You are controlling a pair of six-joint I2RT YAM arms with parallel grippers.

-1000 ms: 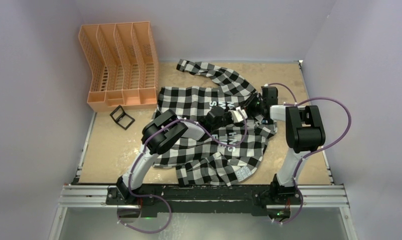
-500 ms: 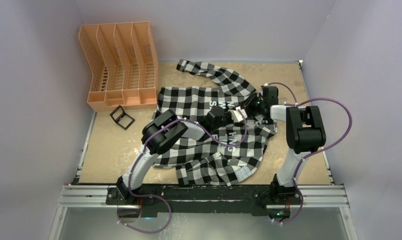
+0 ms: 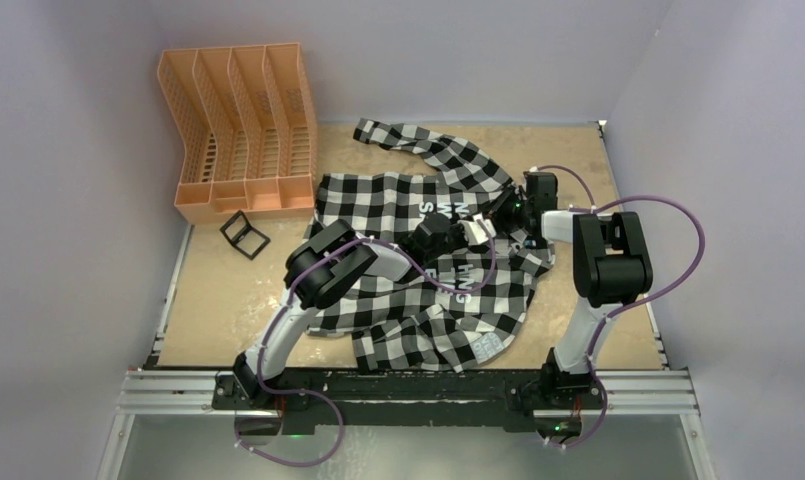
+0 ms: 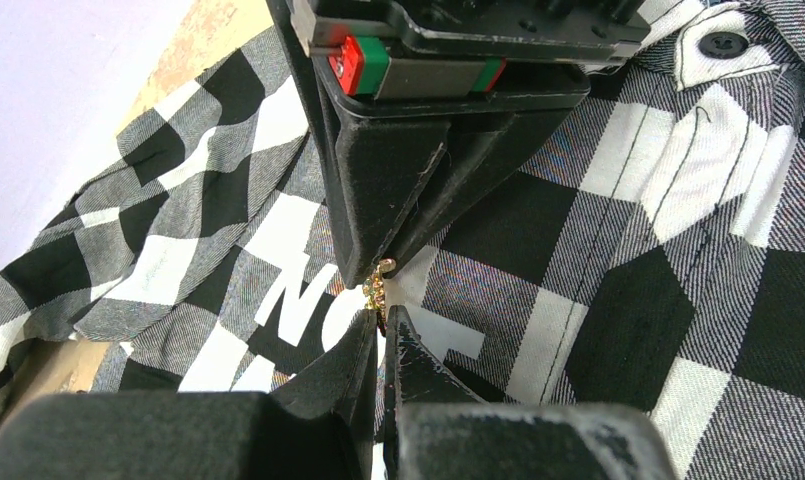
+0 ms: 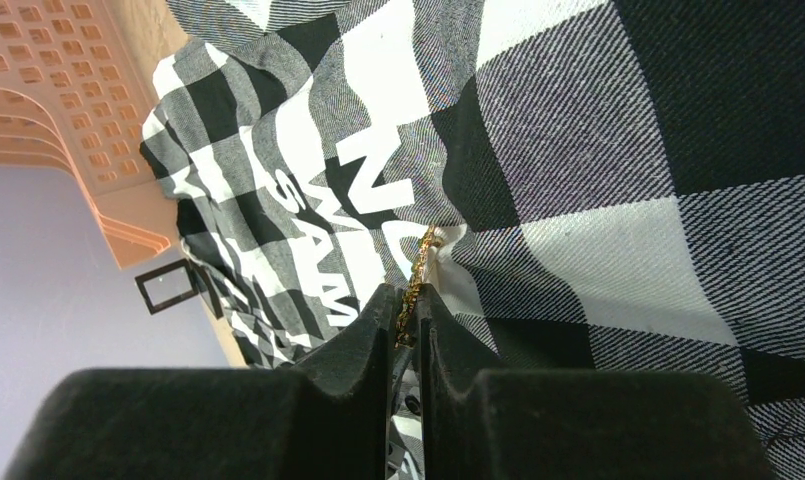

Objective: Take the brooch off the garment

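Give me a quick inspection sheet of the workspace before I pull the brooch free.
Surface: tan table, scuffed, its middle covered by the shirt.
Job's things: checked shirt lies rumpled mid-table; gold brooch sits in the fabric by the white lettering.
Clutter: orange file rack at far left; small black frame in front of it.
Grippers: right gripper shut on the brooch; left gripper shut just beside it, what it pinches unclear.
Cables: purple cables loop off both arms; no snag seen.
Surroundings: plain lilac walls; nothing else seen.
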